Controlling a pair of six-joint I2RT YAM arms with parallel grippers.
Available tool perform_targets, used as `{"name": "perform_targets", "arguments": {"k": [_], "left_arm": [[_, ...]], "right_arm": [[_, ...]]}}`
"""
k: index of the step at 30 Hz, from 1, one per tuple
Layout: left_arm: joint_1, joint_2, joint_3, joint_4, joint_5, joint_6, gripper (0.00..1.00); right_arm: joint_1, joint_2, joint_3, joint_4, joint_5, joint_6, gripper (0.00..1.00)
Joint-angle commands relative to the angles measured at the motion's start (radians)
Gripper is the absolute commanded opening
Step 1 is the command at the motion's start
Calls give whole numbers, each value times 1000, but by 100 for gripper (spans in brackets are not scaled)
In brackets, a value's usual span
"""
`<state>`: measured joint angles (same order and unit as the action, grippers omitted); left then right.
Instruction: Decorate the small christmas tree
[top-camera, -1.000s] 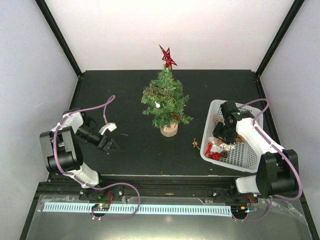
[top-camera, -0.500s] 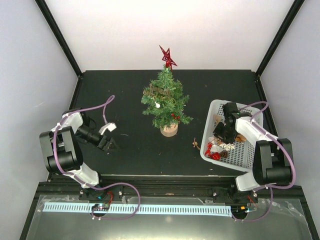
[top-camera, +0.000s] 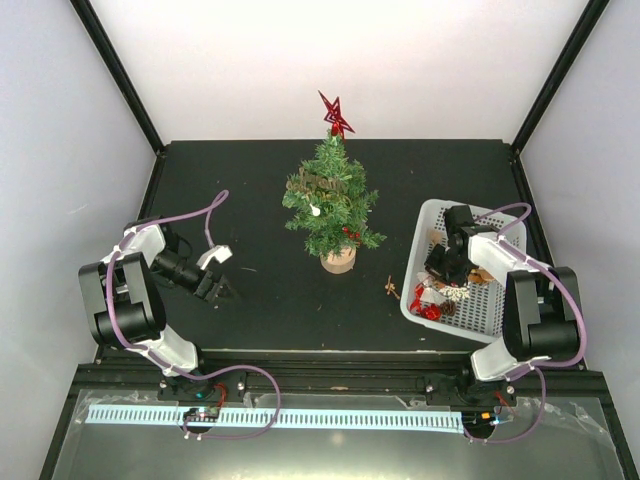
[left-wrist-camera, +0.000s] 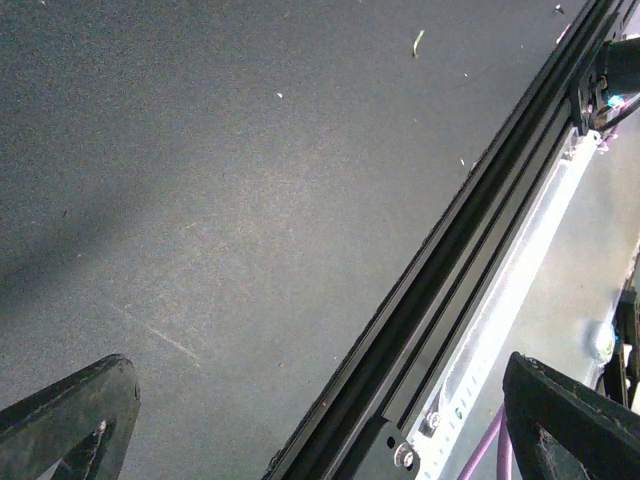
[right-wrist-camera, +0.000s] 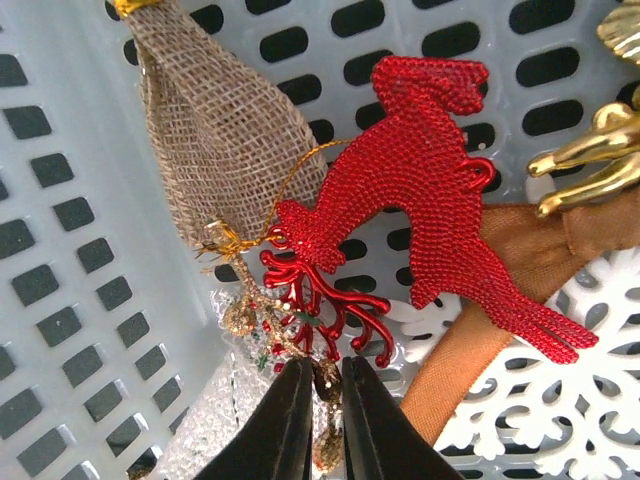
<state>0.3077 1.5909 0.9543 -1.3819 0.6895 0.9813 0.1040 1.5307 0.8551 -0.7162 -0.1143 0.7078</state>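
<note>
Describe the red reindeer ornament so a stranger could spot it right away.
Look to the white slotted basket on the right of the black table, beside the small christmas tree. Among the ornaments inside lies the red reindeer, flat beside a burlap pouch. It alone is glittery red with antlers, unlike the gold piece and white snowflake.

Right claw is hiding the lower end of the small gold trinket; grip unclear. Left claw is being cropped at both bottom corners.

Bright even overhead light; soft shadow on table; left wrist view grainy; right tool blurred.
</note>
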Motion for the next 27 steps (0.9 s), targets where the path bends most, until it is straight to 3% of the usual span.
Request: {"name": "perform_targets", "arguments": {"k": [1, 27], "left_arm": [[8, 14, 16, -19, 31, 23, 99], [13, 21, 17, -28, 38, 35, 99]], "right_arm": [[-9, -9, -16, 20, 7, -5, 11], [-14, -231, 124, -204, 84, -85, 5]]}}
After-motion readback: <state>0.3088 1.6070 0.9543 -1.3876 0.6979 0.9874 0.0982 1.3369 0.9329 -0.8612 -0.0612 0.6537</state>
